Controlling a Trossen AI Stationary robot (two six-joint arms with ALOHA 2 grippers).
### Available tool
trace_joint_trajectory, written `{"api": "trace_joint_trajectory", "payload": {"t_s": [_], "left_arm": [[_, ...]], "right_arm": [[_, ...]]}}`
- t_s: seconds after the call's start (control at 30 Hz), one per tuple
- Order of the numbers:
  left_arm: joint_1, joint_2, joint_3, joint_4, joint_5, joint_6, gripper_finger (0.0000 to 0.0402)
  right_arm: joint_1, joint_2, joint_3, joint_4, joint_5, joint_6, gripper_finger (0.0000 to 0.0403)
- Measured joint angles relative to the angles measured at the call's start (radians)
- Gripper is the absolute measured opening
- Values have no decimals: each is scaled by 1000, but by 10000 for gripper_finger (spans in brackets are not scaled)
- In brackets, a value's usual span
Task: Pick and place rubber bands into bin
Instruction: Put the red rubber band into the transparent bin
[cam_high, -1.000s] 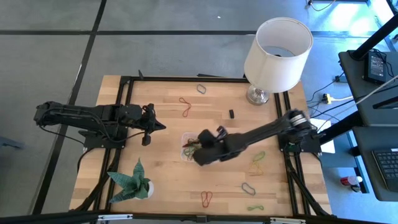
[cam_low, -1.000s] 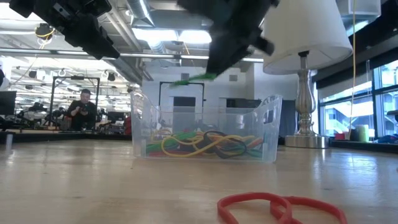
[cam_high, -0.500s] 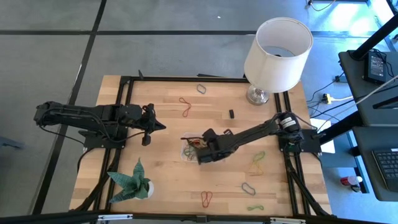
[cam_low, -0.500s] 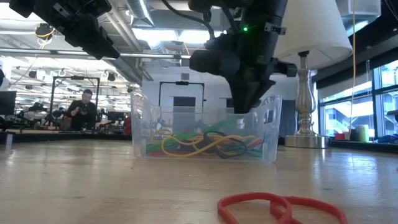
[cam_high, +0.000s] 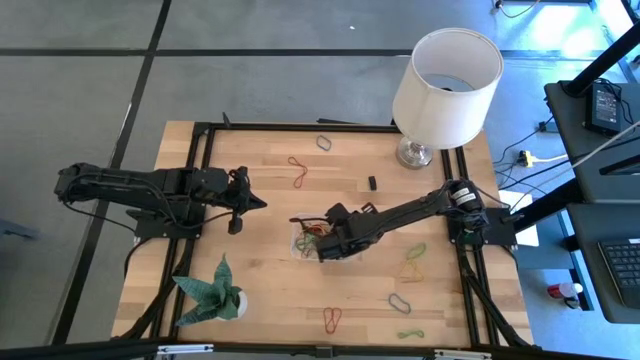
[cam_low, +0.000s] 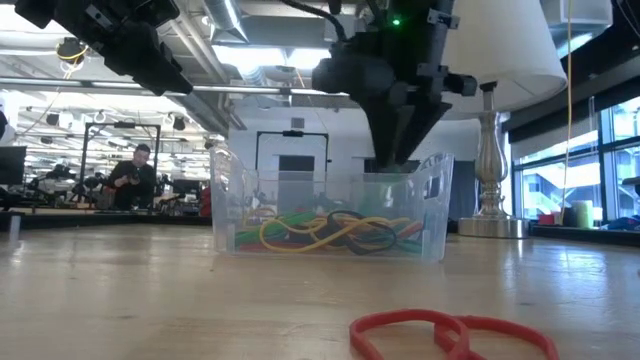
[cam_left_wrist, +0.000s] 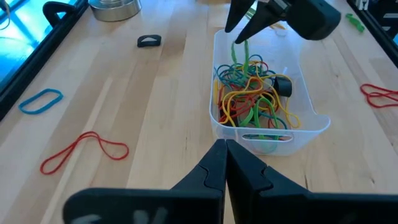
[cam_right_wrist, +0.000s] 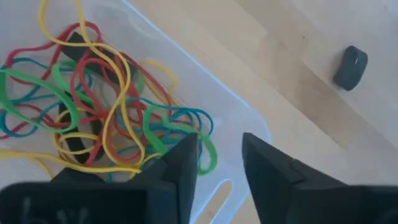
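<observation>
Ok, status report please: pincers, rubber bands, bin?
Right pincer open over bin, green band dropping. Left pincer shut, waiting aside. Loose bands remain on table.

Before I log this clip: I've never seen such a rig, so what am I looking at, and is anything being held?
Two dark robot arms work at a wooden table. One camera looks straight down, one sits at table height, and one rides on each wrist.

The right gripper hangs over the bin, a small clear tray with a tangle of rubber bands in it. Its fingers stand apart. A green band dangles at its tips, so I can't tell whether it has fully let go.

The left gripper waits shut and empty, off to the side.

Loose bands lie around the table, such as a red one. Also there: a lamp and a potted plant.
</observation>
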Motion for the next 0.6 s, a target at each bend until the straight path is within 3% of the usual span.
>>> {"api": "trace_joint_trajectory", "payload": {"t_s": [0.37,0.6], "left_arm": [[0,0,0,0,0,0,2],[0,2,0,1,-7,0,3]], "right_arm": [[10,-2,10,52,-7,36,204],[109,-75,11,3,45,140,183]]}}
